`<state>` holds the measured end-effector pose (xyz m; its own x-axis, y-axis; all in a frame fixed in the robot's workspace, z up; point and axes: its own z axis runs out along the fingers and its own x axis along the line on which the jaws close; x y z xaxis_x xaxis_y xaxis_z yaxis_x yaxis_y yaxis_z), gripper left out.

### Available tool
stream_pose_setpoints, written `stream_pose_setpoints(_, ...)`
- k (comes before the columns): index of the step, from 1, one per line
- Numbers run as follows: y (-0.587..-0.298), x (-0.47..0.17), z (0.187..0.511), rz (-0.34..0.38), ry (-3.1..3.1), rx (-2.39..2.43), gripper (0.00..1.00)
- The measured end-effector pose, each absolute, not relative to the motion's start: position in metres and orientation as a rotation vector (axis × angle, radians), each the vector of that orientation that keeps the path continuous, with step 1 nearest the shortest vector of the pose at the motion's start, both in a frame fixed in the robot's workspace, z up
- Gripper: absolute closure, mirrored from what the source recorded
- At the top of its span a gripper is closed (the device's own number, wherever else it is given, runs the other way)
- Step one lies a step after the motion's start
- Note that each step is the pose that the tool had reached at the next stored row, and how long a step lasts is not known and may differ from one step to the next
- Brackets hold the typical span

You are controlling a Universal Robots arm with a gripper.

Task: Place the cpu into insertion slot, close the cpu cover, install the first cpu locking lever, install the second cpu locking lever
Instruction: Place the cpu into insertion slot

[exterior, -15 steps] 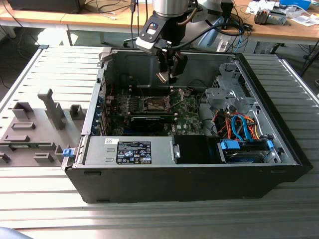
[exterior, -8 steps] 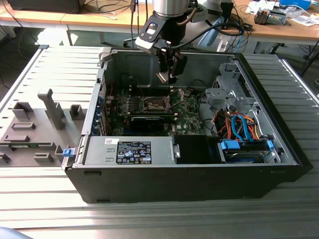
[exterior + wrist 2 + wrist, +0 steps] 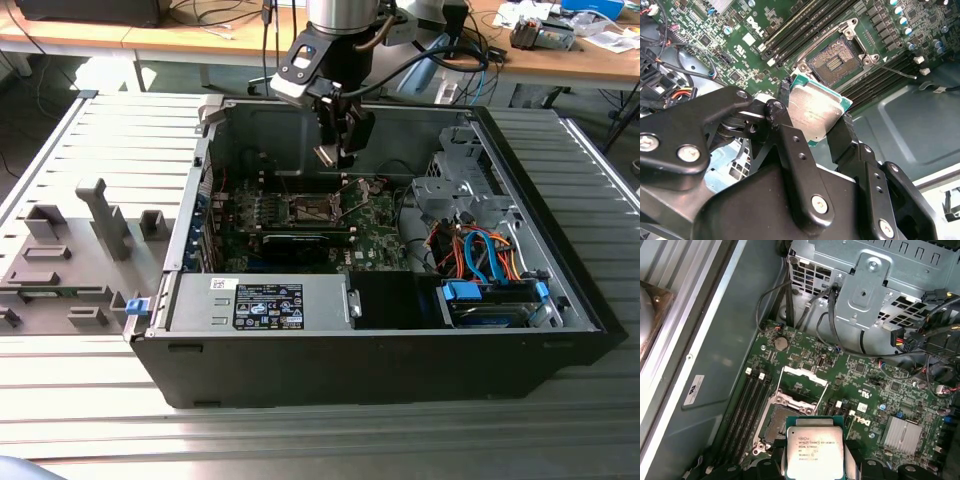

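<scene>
- PC case (image 3: 400, 365) open on its side, green board (image 3: 385, 238) inside.
- gripper (image 3: 335, 152) hangs over the board, fingers (image 3: 785, 125) clamped on the cpu (image 3: 815, 112) by 2 opp. edges.
- cpu cover (image 3: 801, 371) tipped up, open, at the slot's edge.
- insertion slot (image 3: 774, 424) bare; in exterior view approx. 7 o'clock of gripper.
- cpu held clear above slot, metal top showing, not seated.
</scene>
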<state>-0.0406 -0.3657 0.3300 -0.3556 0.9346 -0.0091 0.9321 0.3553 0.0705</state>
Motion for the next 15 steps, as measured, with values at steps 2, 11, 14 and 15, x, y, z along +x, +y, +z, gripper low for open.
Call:
stream_pose_setpoints(2, -0.3657, -0.0406, 0.3300, 0.081, 2.544, 1.759, 0.46)
stream_pose_setpoints(11, -0.3657, -0.0406, 0.3300, 0.079, 2.527, 1.781, 0.46)
stream_pose_setpoints(14, -0.3657, -0.0406, 0.3300, 0.079, 2.523, 1.787, 0.46)
stream_pose_setpoints(15, -0.3657, -0.0406, 0.3300, 0.078, 2.520, 1.791, 0.46)
